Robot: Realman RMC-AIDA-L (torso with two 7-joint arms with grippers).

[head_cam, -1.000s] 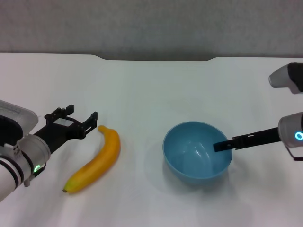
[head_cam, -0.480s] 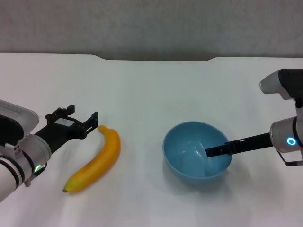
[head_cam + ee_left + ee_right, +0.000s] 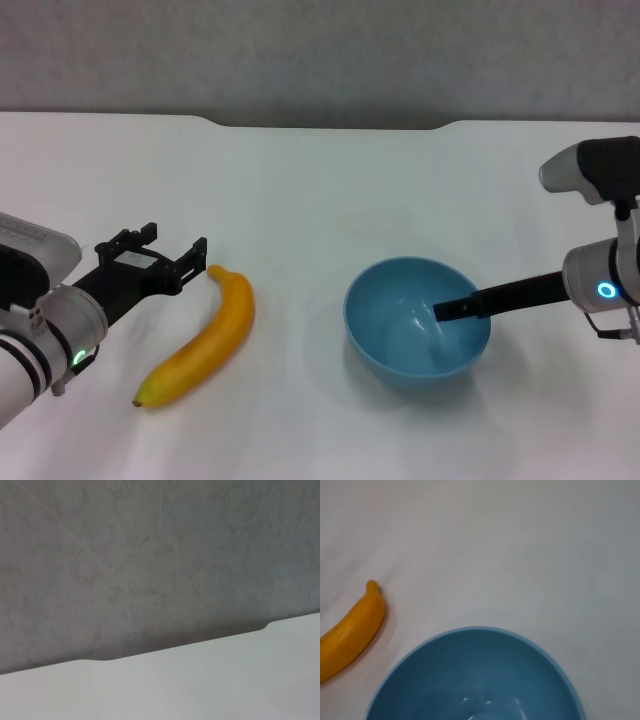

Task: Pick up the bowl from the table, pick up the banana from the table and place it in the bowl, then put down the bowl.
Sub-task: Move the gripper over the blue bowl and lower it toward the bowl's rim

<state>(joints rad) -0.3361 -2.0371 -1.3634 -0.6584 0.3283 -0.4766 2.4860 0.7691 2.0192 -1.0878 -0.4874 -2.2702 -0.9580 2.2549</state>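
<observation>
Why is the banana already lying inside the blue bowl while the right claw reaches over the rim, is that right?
Not quite. The banana lies on the table, apart from the bowl, near the left claw. The right claw does reach over the rim. The head view shows it.

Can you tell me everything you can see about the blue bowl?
The bowl is round, deep and light blue, and looks like smooth, shiny plastic. It stands upright on the white table, toward the robot's right, and it is empty. The banana lies apart from it, off to the left. The right gripper reaches in over the bowl's right rim, with a dark finger inside the bowl. Whether it has clamped the rim cannot be told.
</observation>
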